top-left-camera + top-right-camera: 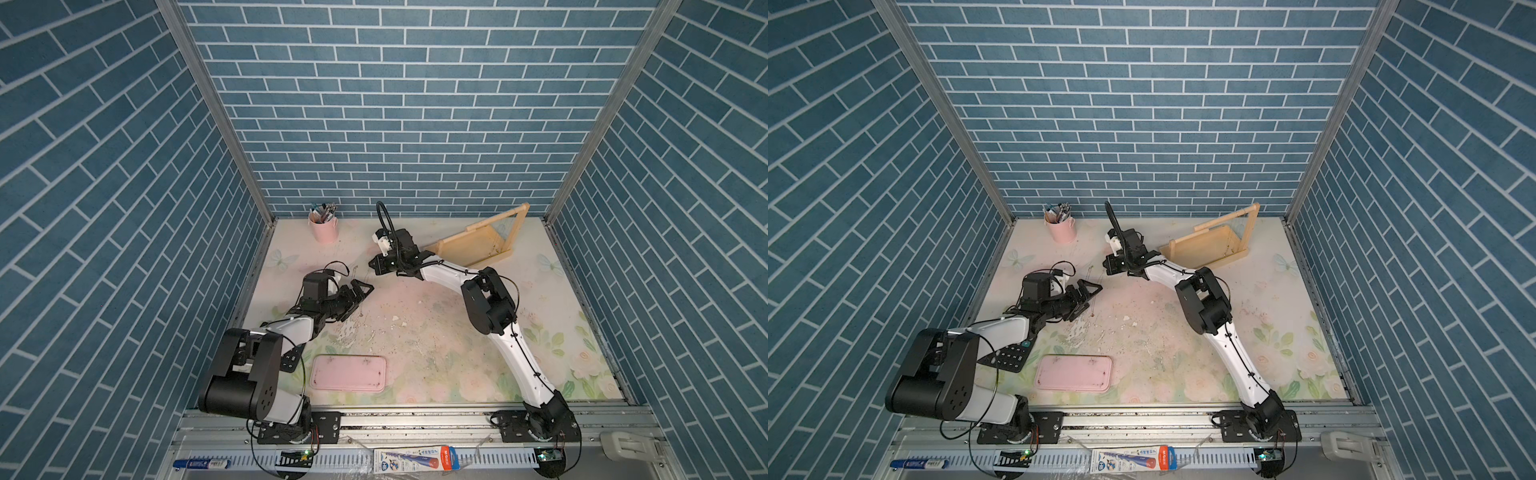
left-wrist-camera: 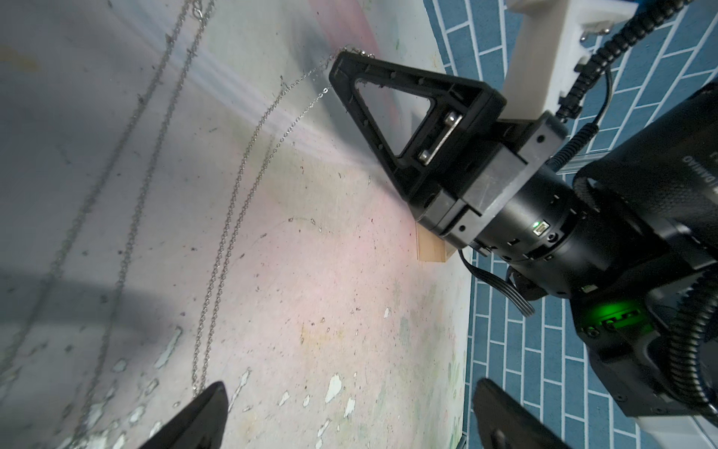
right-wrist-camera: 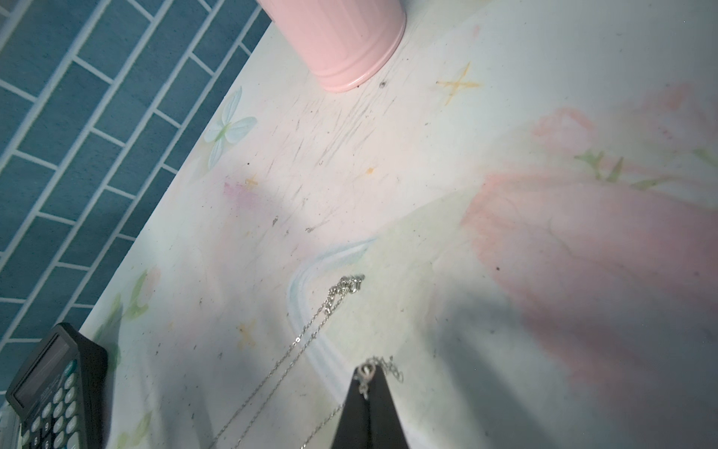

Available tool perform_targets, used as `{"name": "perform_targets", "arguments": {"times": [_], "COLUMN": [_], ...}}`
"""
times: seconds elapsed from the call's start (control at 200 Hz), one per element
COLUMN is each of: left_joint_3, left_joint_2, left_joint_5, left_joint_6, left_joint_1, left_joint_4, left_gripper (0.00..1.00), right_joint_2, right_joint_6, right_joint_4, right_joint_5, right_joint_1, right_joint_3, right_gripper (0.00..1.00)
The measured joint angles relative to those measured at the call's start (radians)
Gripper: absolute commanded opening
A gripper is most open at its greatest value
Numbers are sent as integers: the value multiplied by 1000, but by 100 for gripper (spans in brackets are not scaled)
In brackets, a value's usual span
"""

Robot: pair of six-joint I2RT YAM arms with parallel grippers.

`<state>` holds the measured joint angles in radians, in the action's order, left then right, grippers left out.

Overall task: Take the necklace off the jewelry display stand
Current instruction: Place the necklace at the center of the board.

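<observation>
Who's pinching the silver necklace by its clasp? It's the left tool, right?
No, that's the wrong tool. It's the right tool pinching the silver necklace by its clasp, as the right wrist view shows. The left tool is open.

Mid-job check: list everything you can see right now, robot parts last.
necklaces: two, silver, one hanging from right gripper, one beside it on table
stand: one, pale wood, back right
cup: one, pink, back left
pens: several, mixed colours, in cup
tray: one, pink, front, left of centre
calculator: one, black, front left, partly hidden
marker: one, blue, front rail
packet: one, white-blue-red, front rail
table: one, pastel floral, worn
left gripper: one, black, open, beside chain
right gripper: one, black, shut on necklace
</observation>
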<state>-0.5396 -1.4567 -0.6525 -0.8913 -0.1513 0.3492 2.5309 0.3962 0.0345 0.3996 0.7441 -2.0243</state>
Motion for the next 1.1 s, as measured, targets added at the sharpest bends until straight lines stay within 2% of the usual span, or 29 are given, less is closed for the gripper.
{"name": "perform_targets", "arguments": {"times": [1.095], "left_joint_3": [-5], "left_joint_2": [-14], "left_joint_5": [-1], "left_joint_6": [10], "left_joint_1": [0], "left_joint_4": [-8], "left_gripper": [99], "right_joint_2": [71], "right_joint_6": [0], "right_joint_4": [36], "right_joint_5": [16], "right_joint_1": [0], "right_joint_3": [-62], "right_gripper": [10]}}
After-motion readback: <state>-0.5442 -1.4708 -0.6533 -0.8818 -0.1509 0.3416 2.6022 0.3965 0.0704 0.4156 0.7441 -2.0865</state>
